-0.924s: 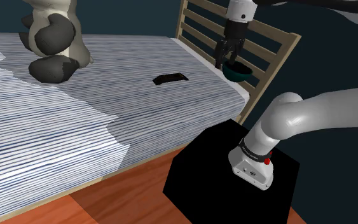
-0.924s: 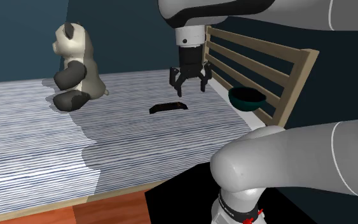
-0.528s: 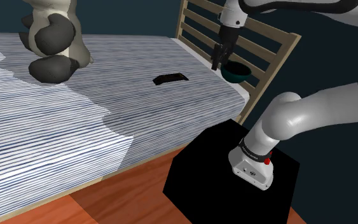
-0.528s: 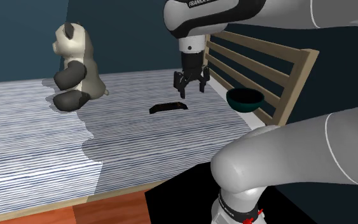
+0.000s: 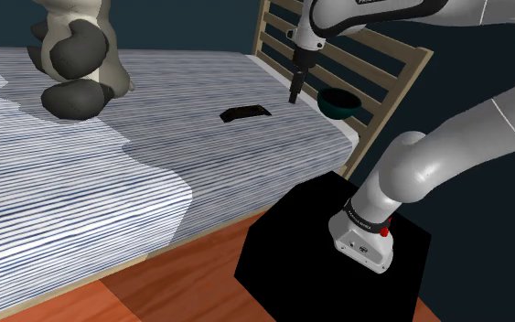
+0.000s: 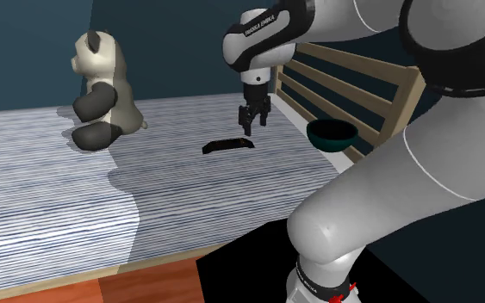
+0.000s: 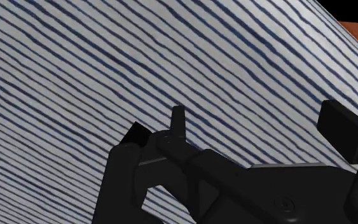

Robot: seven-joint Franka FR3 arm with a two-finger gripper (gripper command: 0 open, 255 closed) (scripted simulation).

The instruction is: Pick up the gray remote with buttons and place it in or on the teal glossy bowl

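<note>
Black-and-white plush panda (image 5: 74, 57) sits at the shoulder view's left on the white bed with thin blue stripes (image 5: 109, 174). Moving right, you find the dark, flat rectangular remote (image 5: 246, 113) lying on the bedspread near the bed's far corner, with nothing touching it. Just right of it your black claw (image 5: 295, 94) hangs over the bed, pointing down, its fingers spread apart and clasping nothing. Further right, the teal glossy bowl (image 5: 337, 102) rests at the bed's edge beside the pale wooden slatted headboard (image 5: 388, 78). At lower right, the black box stand (image 5: 287, 252) carries the arm's base.
</note>
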